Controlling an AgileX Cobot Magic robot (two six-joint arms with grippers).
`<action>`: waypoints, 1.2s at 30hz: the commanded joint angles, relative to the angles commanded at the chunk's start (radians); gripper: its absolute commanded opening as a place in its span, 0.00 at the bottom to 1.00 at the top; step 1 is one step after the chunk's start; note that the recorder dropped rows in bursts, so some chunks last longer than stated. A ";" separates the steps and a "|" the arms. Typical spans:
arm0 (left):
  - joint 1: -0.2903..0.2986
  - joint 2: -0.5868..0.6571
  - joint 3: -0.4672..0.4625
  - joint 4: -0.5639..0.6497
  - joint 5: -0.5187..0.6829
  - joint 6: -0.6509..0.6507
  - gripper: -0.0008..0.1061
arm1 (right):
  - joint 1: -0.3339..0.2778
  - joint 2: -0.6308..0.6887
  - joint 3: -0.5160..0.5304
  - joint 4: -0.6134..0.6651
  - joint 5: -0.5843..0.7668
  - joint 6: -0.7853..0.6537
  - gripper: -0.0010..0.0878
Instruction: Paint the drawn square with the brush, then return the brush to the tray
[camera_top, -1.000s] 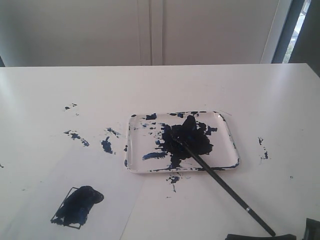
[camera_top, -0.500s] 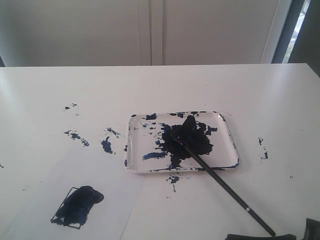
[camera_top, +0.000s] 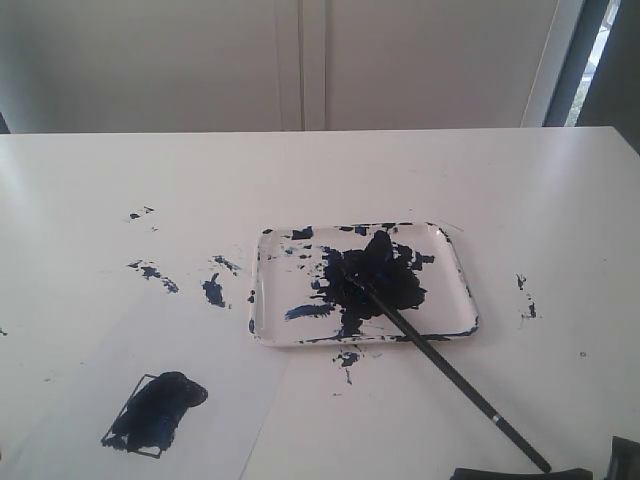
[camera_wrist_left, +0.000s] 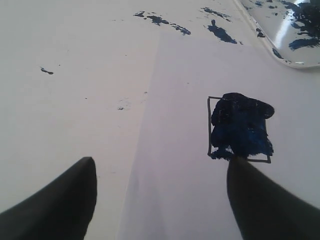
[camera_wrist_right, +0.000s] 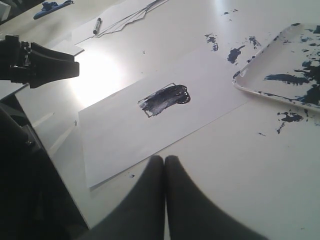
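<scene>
**Tray mid-desk, square to its near left**

The tray (camera_top: 283, 283) sits on the middle of the desk (camera_top: 400, 170). The brush (camera_top: 450, 375) lies with its tip in the tray and its handle across the near right rim. The drawn square (camera_top: 155, 412) is on the paper (camera_wrist_right: 125, 135), left of the tray and apart from it.

One tray (camera_top: 258, 292) sits at the centre of the exterior view, with one brush (camera_top: 450, 375) lying across its lower right edge. One drawn square (camera_top: 155, 412) shows at the lower left, on one sheet of paper (camera_wrist_right: 125, 135). Several paint specks (camera_top: 213, 290) dot the one table (camera_top: 400, 170). There are two grippers, the left gripper (camera_wrist_left: 161, 165) and the right gripper (camera_wrist_right: 164, 159). One pen (camera_wrist_right: 97, 25) shows in the right wrist view.
</scene>
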 joint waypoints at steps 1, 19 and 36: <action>0.000 0.000 0.000 0.000 0.000 0.000 0.71 | 0.000 0.000 0.000 0.000 0.000 0.000 0.01; 0.000 0.000 0.000 0.000 0.000 0.002 0.71 | 0.000 0.000 0.000 0.456 -0.074 -0.652 0.01; 0.000 0.000 0.000 0.000 0.000 0.002 0.71 | 0.000 0.000 0.000 1.026 0.039 -1.256 0.01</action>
